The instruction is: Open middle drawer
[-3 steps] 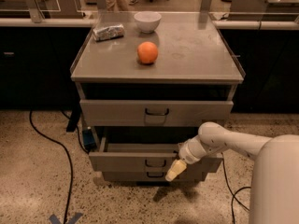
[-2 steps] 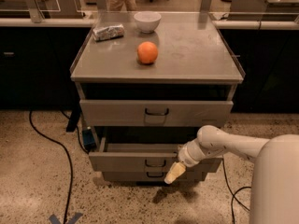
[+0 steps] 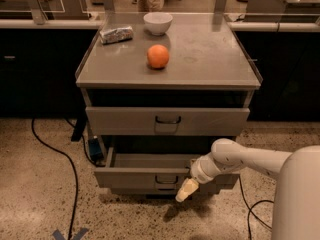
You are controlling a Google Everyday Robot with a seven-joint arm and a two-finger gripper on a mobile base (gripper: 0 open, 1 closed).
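Observation:
The grey metal cabinet [image 3: 168,79] has three drawers. The middle drawer [image 3: 130,177] stands pulled out part way, its inside showing, with its small dark loop handle [image 3: 166,179] at the centre of the front. My gripper [image 3: 184,190], cream coloured on a white arm [image 3: 235,159], hangs just right of and slightly below that handle, in front of the drawer front. I cannot tell whether it touches the handle. The top drawer [image 3: 125,121] is closed. The bottom drawer is mostly hidden under the middle one.
On the cabinet top lie an orange [image 3: 158,56], a white bowl [image 3: 157,22] and a foil snack bag [image 3: 116,34]. Black cables [image 3: 55,151] run over the speckled floor at the left and right. Dark counters stand behind.
My gripper has dropped slightly, just below the handle. The middle drawer has come out slightly further.

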